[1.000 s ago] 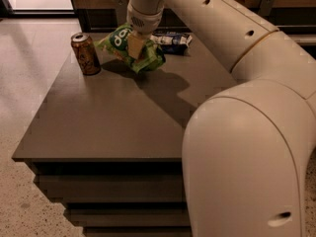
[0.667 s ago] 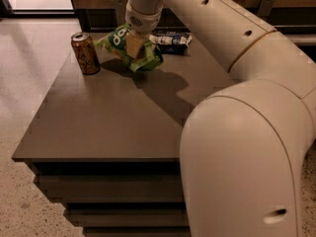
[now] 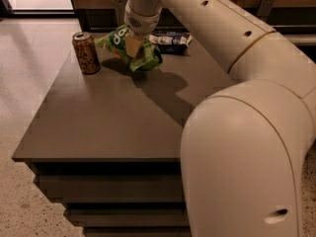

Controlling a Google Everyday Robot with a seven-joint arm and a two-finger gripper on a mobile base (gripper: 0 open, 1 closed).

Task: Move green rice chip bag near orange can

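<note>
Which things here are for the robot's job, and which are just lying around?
For the job:
- green bag, being released by the gripper over the table's far side
- orange can, upright, just left of the bag

Just lying about:
- blue bag, behind the green bag
- table, only the surface

The green rice chip bag [image 3: 147,58] sits in the upper middle of the frame - bright lime, crumpled, white lettering on its left end - being released from above by the tool [image 3: 133,47] and tilted over the counter [image 3: 108,117]. The orange can [image 3: 86,53] stands upright just left of it - copper, silver-topped, apart from the bag.
</note>
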